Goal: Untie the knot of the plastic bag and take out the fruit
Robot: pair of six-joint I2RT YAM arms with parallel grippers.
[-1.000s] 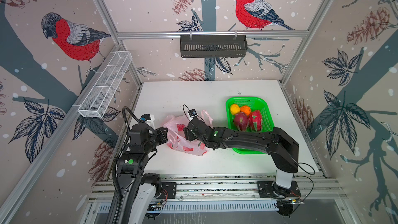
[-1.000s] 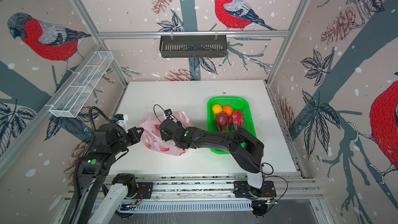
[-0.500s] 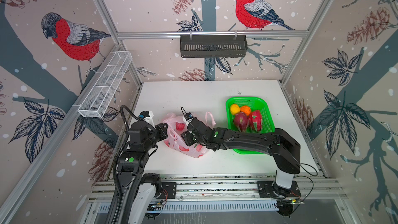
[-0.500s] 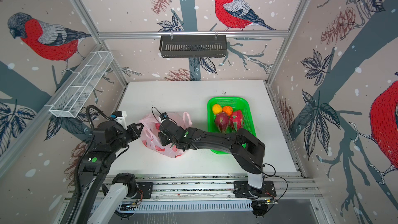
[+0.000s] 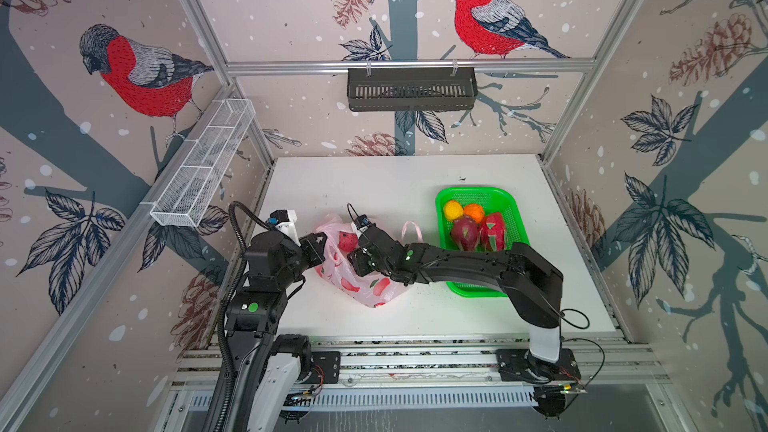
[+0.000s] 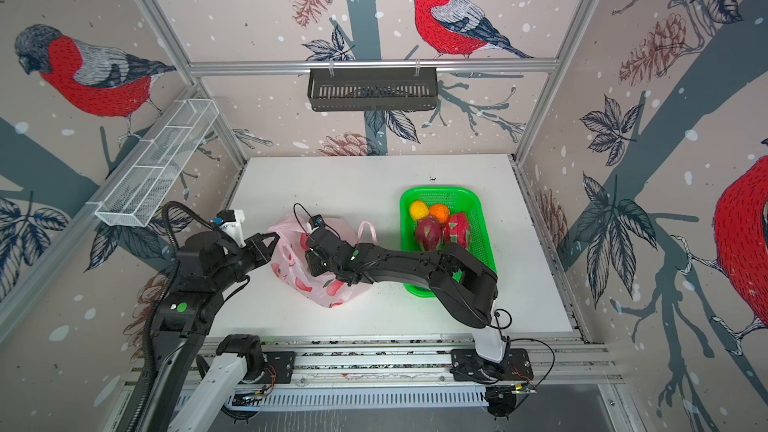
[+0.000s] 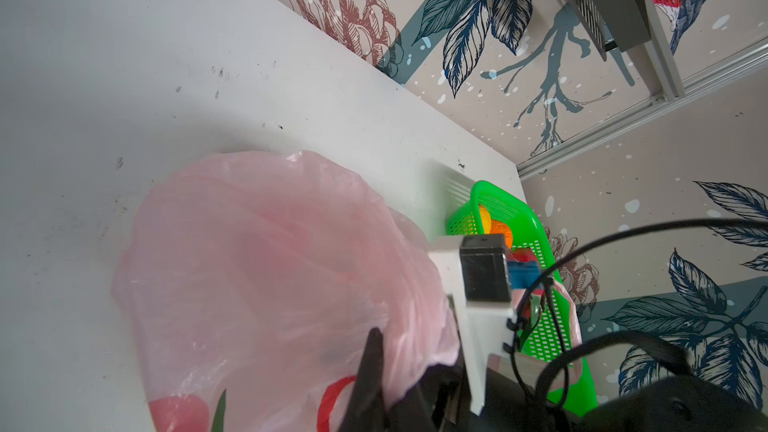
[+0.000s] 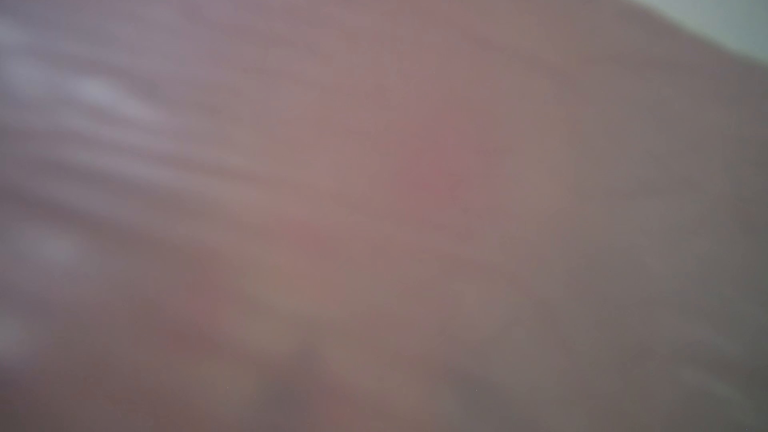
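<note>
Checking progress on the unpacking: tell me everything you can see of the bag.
The bag is thin, translucent pale pink plastic with red fruit prints, crumpled and lying on the table left of the basket. Its mouth gapes open; one loop handle lies free. The left gripper pinches its rim, the right gripper reaches inside, beside a red fruit.

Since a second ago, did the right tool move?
Yes. In a top view the right tool slid slightly left, away from the green basket.
</note>
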